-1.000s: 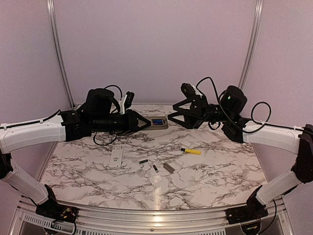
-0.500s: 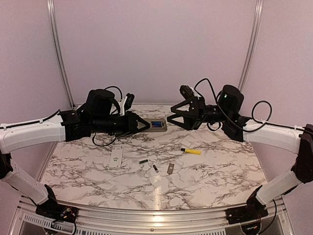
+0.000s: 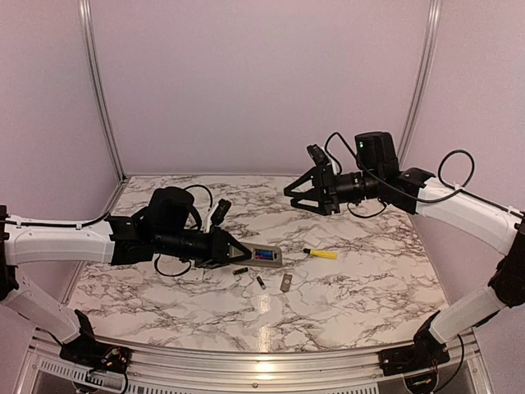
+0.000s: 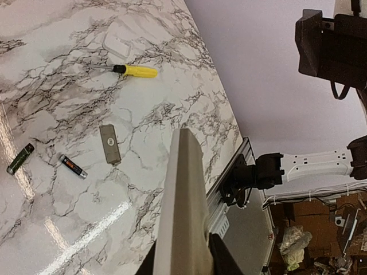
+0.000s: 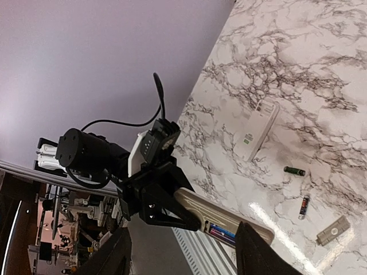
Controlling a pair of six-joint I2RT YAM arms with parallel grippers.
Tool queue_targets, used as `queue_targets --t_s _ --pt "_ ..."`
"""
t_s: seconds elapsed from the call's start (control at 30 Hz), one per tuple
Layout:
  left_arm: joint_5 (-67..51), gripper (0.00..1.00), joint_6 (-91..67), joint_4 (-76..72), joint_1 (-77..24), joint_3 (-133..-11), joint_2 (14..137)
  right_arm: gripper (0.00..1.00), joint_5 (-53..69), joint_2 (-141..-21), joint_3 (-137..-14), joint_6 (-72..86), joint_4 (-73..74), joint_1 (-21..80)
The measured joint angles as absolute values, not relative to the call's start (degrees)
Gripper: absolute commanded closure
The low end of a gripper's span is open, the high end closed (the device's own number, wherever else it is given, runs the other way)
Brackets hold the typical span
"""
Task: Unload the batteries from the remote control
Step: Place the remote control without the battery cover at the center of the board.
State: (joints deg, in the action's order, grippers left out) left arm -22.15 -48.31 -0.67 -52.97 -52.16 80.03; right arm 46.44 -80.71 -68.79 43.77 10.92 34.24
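Observation:
My left gripper (image 3: 239, 249) (image 4: 183, 264) is shut on one end of the grey remote control (image 3: 267, 256) (image 4: 182, 200) (image 5: 226, 217) and holds it low over the middle of the table. Its open compartment shows blue and pink batteries (image 5: 221, 233) still inside. Two loose batteries lie on the marble: one (image 3: 240, 270) (image 4: 20, 158) (image 5: 295, 171) and another (image 3: 261, 282) (image 4: 73, 166) (image 5: 304, 205). My right gripper (image 3: 305, 195) (image 5: 183, 255) hangs open and empty, high and behind the remote.
A flat grey cover plate (image 3: 285, 282) (image 4: 110, 143) (image 5: 334, 229) lies beside the loose batteries. A yellow-handled screwdriver (image 3: 321, 254) (image 4: 135, 70) lies to the right. A white remote-like slab (image 5: 256, 130) rests on the table's left part.
My left arm has swung down and toward the near edge, carrying the remote from the back to mid-table. The right gripper has drawn back and down, away from it.

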Motion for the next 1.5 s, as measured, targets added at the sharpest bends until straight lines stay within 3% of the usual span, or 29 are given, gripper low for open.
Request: queue_targets --t_s 0.47,0.77,1.1,1.5 --pt "-22.55 1.00 -55.00 -12.23 -55.16 -36.42 79.96 0.36 29.58 -79.48 -68.99 27.99 33.58 34.06" --pt "-23.75 1.00 -57.01 -17.72 -55.13 -34.06 85.56 0.35 17.56 -79.48 -69.73 19.07 42.13 33.85" --pt "-28.29 0.85 -57.41 -18.35 -54.61 -37.80 93.97 0.35 12.93 -80.62 -70.22 13.28 43.66 33.85" --pt "-29.95 0.57 -55.16 -13.17 -52.99 -38.96 95.29 0.35 9.69 -84.90 -65.89 -0.54 41.25 33.82"
